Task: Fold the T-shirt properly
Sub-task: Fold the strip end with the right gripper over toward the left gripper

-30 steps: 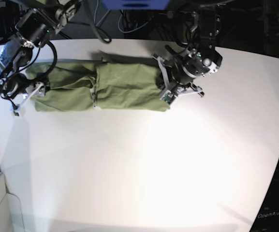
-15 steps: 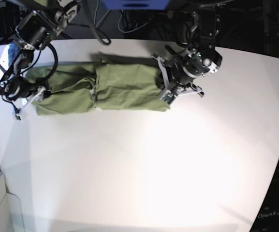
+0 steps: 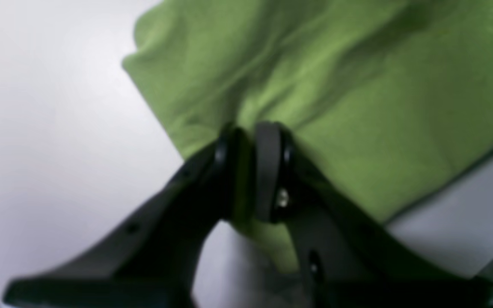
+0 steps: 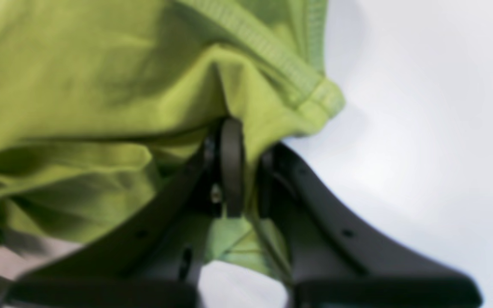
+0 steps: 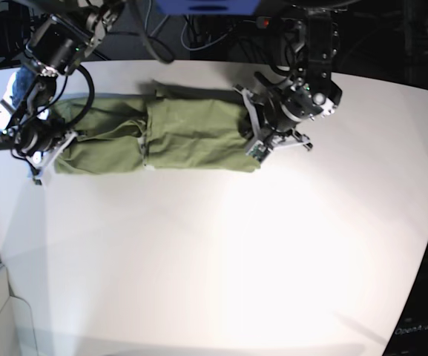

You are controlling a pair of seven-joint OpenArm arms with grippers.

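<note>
T-shirt [image 5: 162, 133]: long folded strip lying flat at far side of white counter [image 5: 221, 252] | left gripper [image 3: 253, 171]: clenched on one end's edge | right gripper [image 4: 238, 167]: clenched on ribbed hem at opposite end

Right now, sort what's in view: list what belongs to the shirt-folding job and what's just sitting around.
Part of the job:
- T-shirt, olive green, lying in a long band
- left gripper, shut on one end of it
- right gripper, shut on the other end

Just there:
- white table
- dark cables behind the table
</note>
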